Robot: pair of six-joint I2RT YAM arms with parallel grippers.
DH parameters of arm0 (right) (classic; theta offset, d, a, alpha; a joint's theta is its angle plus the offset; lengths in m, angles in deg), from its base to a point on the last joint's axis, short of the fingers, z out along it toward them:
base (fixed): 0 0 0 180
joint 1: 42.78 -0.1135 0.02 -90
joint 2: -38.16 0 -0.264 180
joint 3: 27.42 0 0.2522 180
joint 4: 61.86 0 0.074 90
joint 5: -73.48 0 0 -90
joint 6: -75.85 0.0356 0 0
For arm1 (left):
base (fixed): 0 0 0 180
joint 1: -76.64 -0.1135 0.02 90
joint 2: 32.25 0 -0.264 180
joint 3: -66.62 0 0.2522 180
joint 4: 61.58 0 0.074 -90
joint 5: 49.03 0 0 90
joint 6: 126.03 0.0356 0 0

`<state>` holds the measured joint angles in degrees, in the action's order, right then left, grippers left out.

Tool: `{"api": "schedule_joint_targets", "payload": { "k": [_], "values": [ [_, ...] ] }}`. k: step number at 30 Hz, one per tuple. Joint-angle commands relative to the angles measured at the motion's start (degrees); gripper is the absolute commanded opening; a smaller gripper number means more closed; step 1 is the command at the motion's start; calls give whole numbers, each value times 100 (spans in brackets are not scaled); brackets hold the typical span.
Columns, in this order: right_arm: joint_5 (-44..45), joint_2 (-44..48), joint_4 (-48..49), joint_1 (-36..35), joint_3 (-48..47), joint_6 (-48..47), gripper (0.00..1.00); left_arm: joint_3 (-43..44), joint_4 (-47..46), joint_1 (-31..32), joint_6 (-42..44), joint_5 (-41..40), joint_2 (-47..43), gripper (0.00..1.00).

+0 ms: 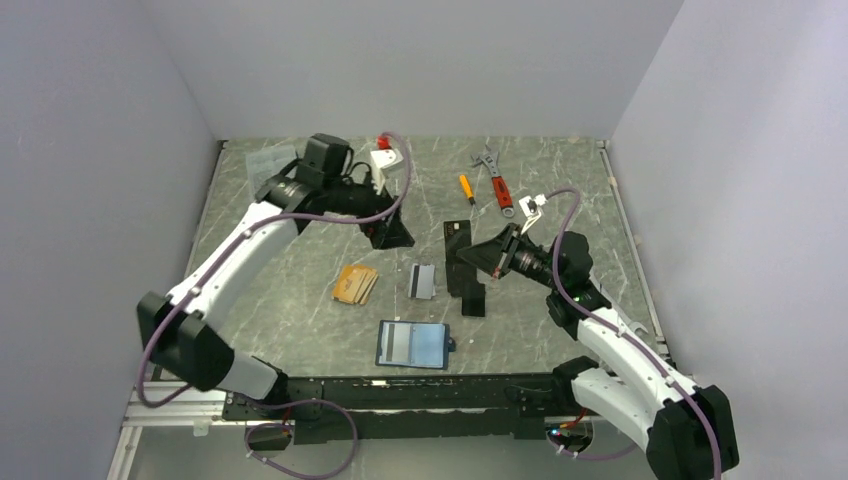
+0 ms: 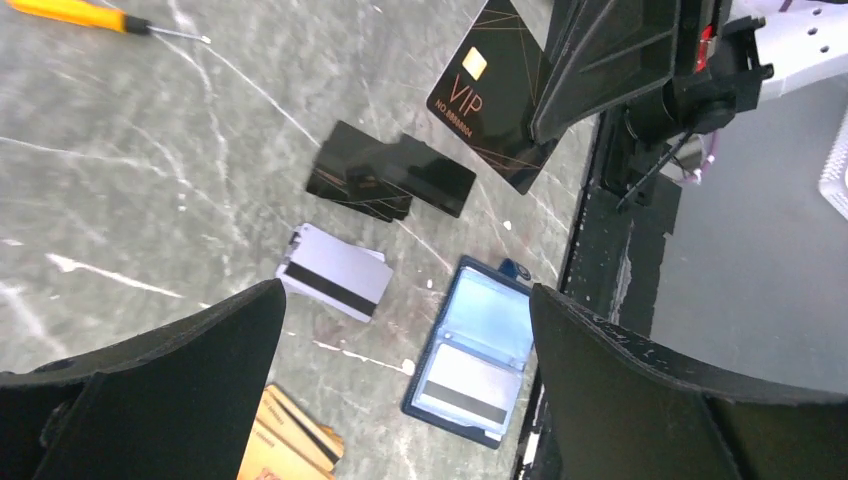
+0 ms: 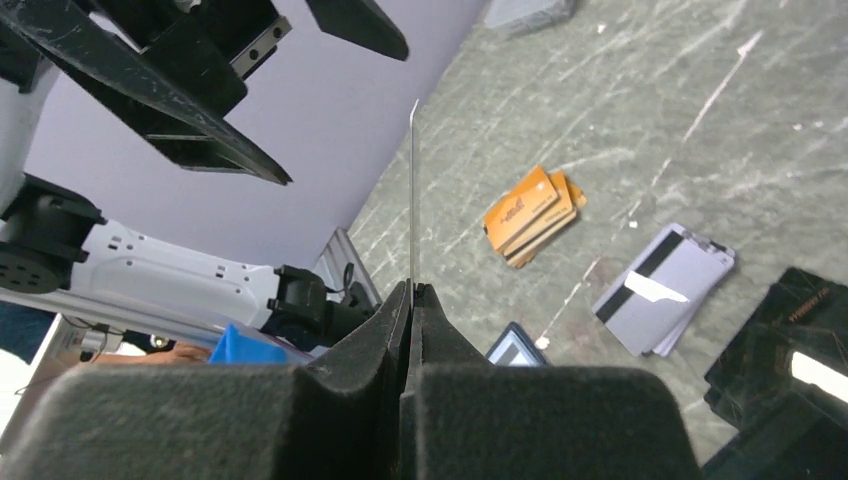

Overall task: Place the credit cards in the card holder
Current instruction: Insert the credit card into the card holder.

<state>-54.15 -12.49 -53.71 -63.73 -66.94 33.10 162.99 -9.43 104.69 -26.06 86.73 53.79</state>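
The navy card holder (image 1: 412, 343) lies open near the table's front, with a white striped card in one pocket (image 2: 475, 350); a corner of it shows in the right wrist view (image 3: 512, 347). Orange-tan cards (image 1: 355, 283) (image 2: 290, 445) (image 3: 530, 213), a white-grey striped card (image 1: 422, 280) (image 2: 335, 272) (image 3: 665, 290) and black cards (image 1: 472, 295) (image 2: 390, 180) (image 3: 790, 340) lie on the table. My right gripper (image 1: 492, 255) (image 3: 412, 290) is shut on a black VIP card (image 1: 460, 240) (image 2: 495, 95), seen edge-on (image 3: 413, 190), above the table. My left gripper (image 1: 388, 228) (image 2: 408, 295) is open, empty, raised above the cards.
A yellow screwdriver (image 1: 466, 188) (image 2: 90, 15) and a red wrench (image 1: 497, 180) lie at the back right. A clear plastic box (image 1: 272, 160) sits at the back left. Grey walls stand on three sides.
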Motion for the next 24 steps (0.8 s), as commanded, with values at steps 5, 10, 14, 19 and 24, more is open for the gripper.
{"api": "schedule_joint_targets", "payload": {
  "k": [5, 10, 14, 19, 24],
  "values": [
    [-303, -188, 443, -16, -491, 13, 0, 19, 118, -140, 358, -1189, -492, 100],
    [-311, -342, 323, -8, -591, -139, 0, -124, 277, -159, 8, -1407, -552, 99],
    [-344, -494, 401, -43, -613, -93, 0, -299, 367, -246, -36, -815, -249, 99],
    [-102, -725, 349, -403, -702, -273, 0, -995, -736, -232, -1122, -409, -604, 99],
    [231, -968, 729, -591, -675, -146, 0, -1690, -1877, -334, -2355, 915, -328, 99]
  ]
}}
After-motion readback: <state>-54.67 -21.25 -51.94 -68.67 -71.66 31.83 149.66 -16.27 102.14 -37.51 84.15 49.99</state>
